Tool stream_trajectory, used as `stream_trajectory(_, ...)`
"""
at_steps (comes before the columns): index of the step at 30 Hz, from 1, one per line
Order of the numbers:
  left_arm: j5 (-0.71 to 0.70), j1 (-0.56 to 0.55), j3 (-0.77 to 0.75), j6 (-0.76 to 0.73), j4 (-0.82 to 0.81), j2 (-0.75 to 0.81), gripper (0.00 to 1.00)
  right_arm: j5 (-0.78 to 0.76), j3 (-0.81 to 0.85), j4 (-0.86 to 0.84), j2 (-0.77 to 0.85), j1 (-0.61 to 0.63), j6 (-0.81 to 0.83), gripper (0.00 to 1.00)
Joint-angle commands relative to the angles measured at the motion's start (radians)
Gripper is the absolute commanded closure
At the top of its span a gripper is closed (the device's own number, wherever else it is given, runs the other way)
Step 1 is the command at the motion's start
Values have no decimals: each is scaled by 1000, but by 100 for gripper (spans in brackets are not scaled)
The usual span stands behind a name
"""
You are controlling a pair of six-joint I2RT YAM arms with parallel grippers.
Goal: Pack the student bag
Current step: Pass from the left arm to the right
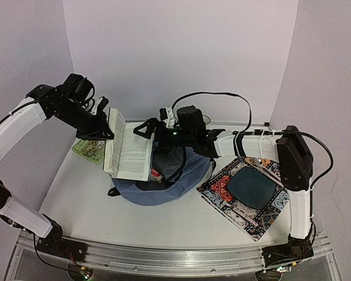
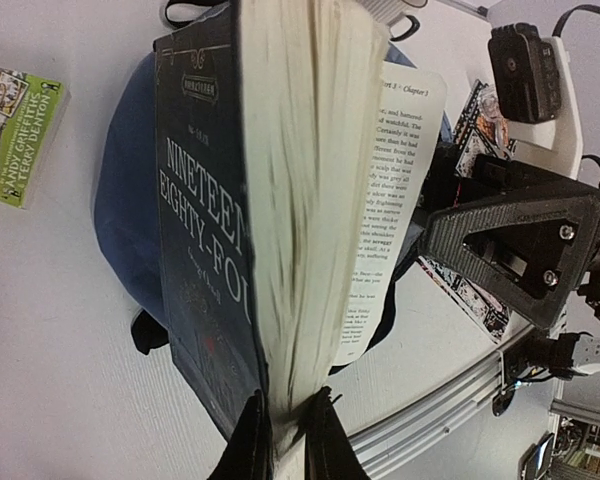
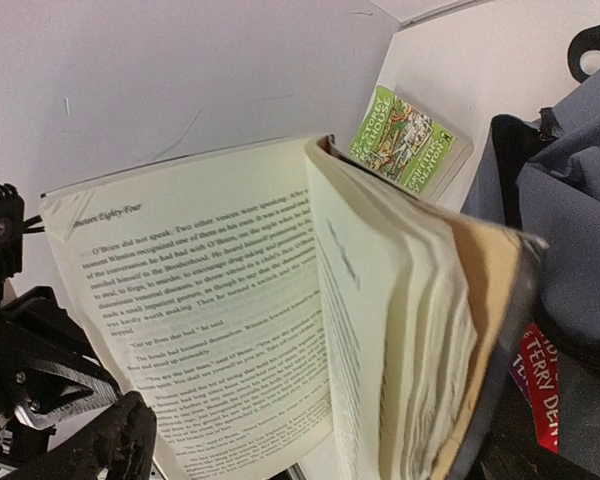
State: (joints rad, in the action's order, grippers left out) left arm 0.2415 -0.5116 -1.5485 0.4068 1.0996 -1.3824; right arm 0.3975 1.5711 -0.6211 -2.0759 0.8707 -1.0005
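The slate-blue student bag lies in the middle of the table with its mouth open toward the back. My left gripper is shut on the bottom edge of a dark-covered paperback, "Nineteen Eighty-Four". It holds the paperback above the bag's left side, with its pages fanned open. My right gripper stands open just right of the loose page, over the bag's mouth. A red-spined book sits inside the bag.
A green paperback lies flat at the back left of the table. On the right lies a patterned cloth mat with a dark flat slab on it. A metal rail runs along the near edge.
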Motion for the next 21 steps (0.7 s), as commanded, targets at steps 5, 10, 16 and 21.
stream_trajectory(5,65,-47,67,-11,-239,-33,100,74,-18,-177,-3,4,-82,2)
stream_trajectory(10,64,-82,133,7,-331,-72,100,78,-39,-190,-3,4,-126,2)
stream_trajectory(16,78,-144,148,45,-430,-113,87,46,-83,-171,6,4,-161,2)
stream_trajectory(21,121,-173,173,76,-506,-116,67,-2,-134,-100,32,3,-159,2)
